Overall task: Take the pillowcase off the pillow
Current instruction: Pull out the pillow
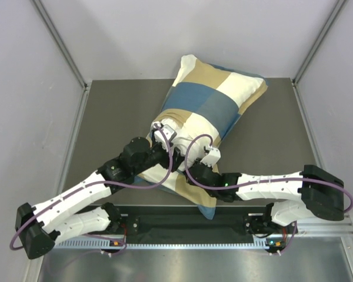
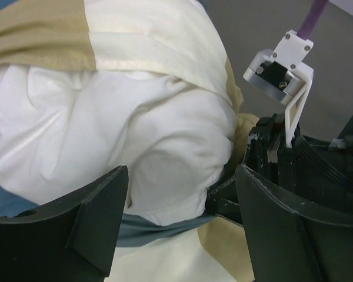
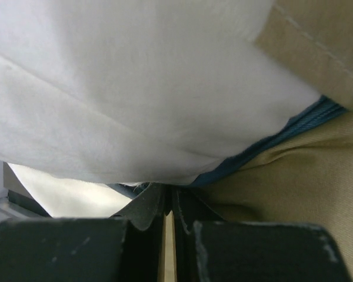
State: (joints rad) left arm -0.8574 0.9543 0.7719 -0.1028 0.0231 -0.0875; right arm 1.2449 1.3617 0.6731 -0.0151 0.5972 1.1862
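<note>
Looking past our left gripper (image 2: pixel 181 182), we see it spread, the white pillow (image 2: pixel 106 129) bulging from the checked pillowcase (image 2: pixel 153 35) just beyond; our right gripper (image 3: pixel 165 191) pinches the pillowcase's blue edge beneath the pillow, on the grey table (image 1: pixel 270 135)

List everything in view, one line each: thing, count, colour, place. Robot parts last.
pillowcase: one, blue, tan and cream checks, diagonal across the table's middle.
pillow: one, white, bulging from the pillowcase's near opening.
table: one, dark grey, under everything.
cables: two, purple, looped along the arms.
left gripper: one, black fingers open, at the exposed pillow end.
right gripper: one, black fingers shut on the pillowcase's blue edge, beside the left gripper.
</note>
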